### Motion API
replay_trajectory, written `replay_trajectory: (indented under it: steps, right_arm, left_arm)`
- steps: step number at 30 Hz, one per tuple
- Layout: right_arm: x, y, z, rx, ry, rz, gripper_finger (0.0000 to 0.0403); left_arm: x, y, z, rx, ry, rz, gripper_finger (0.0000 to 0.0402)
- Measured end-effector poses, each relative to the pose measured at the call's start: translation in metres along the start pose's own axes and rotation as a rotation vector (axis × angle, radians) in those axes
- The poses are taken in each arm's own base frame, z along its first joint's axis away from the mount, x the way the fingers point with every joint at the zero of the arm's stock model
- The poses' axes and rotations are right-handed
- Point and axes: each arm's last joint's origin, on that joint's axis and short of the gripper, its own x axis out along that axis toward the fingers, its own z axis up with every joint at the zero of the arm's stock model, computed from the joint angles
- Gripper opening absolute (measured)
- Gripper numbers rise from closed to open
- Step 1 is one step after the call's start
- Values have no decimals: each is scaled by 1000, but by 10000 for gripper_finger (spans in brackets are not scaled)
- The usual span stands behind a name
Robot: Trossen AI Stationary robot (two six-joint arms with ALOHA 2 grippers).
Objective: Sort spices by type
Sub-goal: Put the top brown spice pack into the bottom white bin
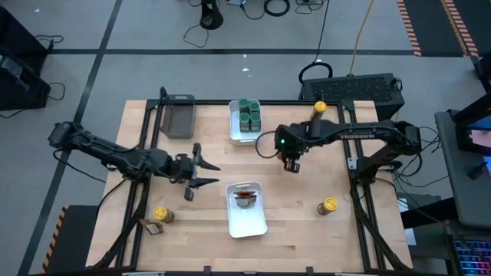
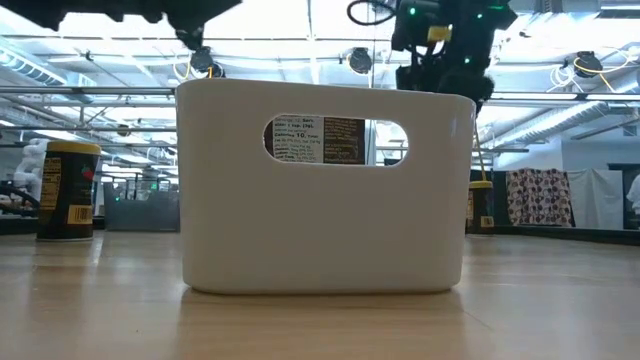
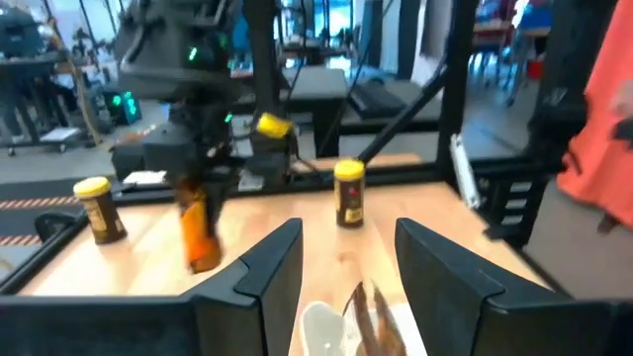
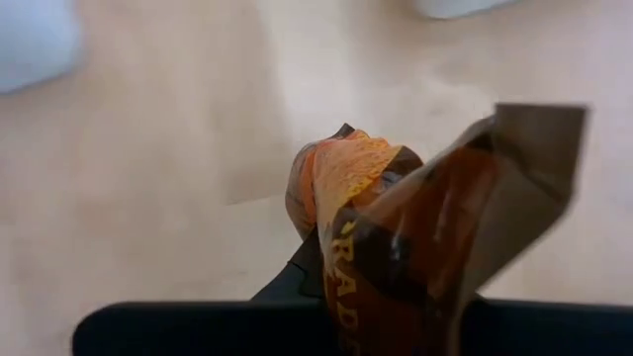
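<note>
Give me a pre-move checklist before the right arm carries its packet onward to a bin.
1. Right gripper shut on brown-orange packet: ok.
2. Packet lifted off the table: ok, in the left wrist view it hangs above the wood.
3. Near bin already holds packets: ok.
4. Left gripper open, empty, beside that bin: ok.
5. Far bin holds only green-lidded jars: ok.
6. Grip secure enough for travel: cannot tell.
</note>
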Motion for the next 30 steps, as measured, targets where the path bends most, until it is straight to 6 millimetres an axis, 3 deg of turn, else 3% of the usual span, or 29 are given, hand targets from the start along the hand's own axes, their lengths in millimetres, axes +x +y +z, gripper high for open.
replay_trajectory:
  steps: [9, 16, 20, 26, 30]
  right_arm:
    - [-4, 44, -3, -71, -21, 91, 16]
    - [-6, 64, -2, -124, -70, 121, 16]
    - [-7, 69, 0, -138, -104, 133, 16]
    - [-8, 72, 2, -144, -138, 143, 16]
    - [-8, 74, 2, -147, -141, 145, 16]
  left_arm:
    - [58, 12, -8, -10, 41, 72, 168]
    - [85, 12, -28, -5, 108, 81, 174]
    - [100, 11, -39, -2, 129, 80, 204]
    - [124, 16, -38, -1, 66, 120, 277]
    - [140, 25, -38, -2, 67, 162, 302]
